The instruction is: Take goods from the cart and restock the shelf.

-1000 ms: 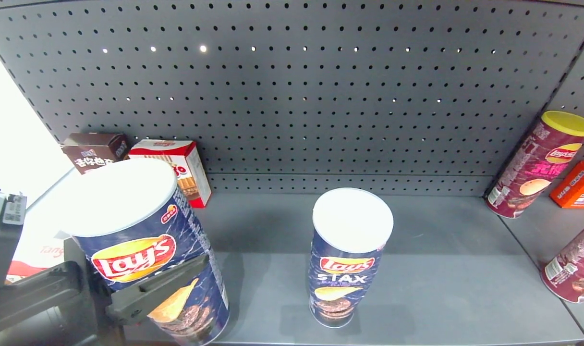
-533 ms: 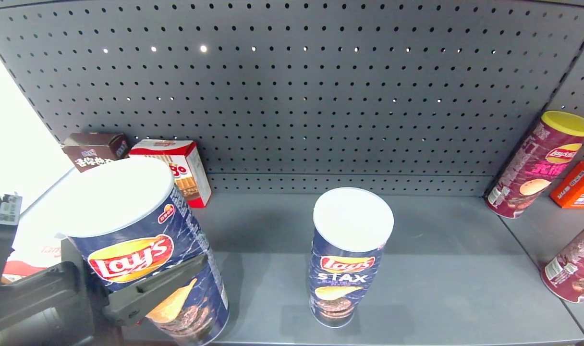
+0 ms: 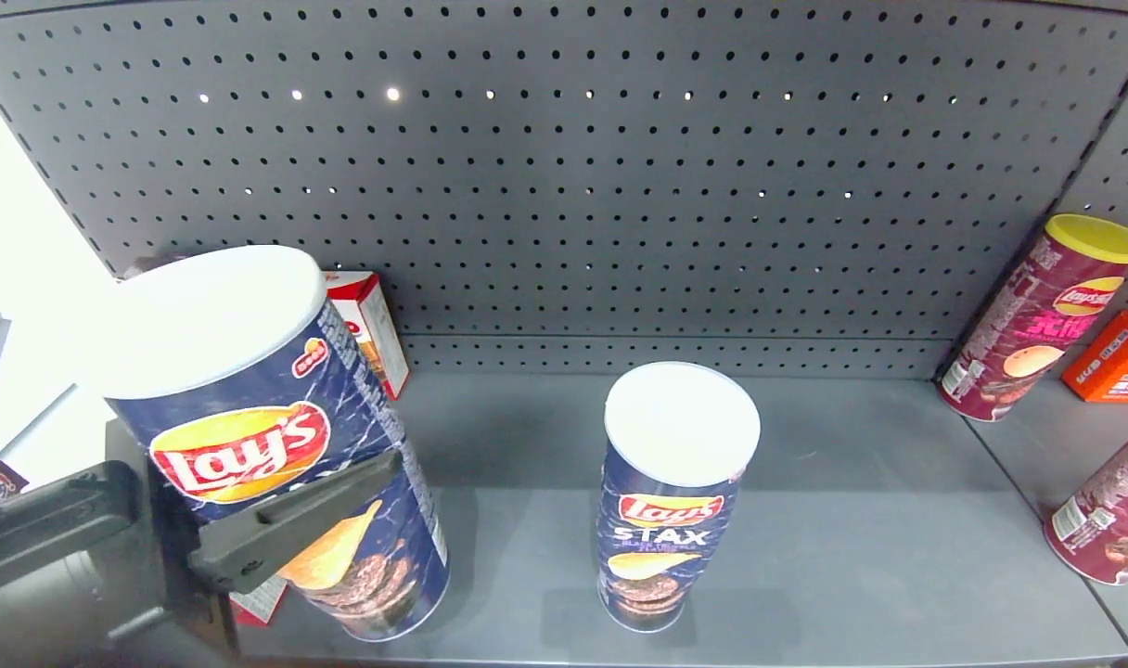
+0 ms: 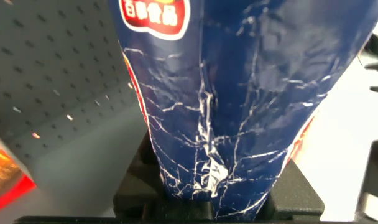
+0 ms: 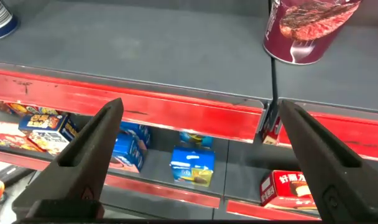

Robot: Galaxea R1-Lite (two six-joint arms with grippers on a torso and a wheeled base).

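Observation:
My left gripper (image 3: 221,547) is shut on a dark blue chip can with a white lid (image 3: 276,436), held tilted over the left front of the grey shelf (image 3: 852,501). The same can (image 4: 239,106) rises between the gripper's fingers in the left wrist view. A second blue chip can (image 3: 671,496) stands upright at the shelf's middle front, apart from the held one. My right gripper (image 5: 201,162) is open with nothing between its fingers, in front of the shelf's red front edge (image 5: 145,106).
A red-and-white box (image 3: 369,325) stands behind the held can, against the pegboard back (image 3: 573,186). Maroon chip cans (image 3: 1037,315) (image 3: 1107,520) and an orange box (image 3: 1116,357) fill the right section. Lower shelves hold blue boxes (image 5: 192,165) and a red box (image 5: 288,190).
My left gripper has lifted the blue chip can, so it now covers the brown box and part of the red-and-white box.

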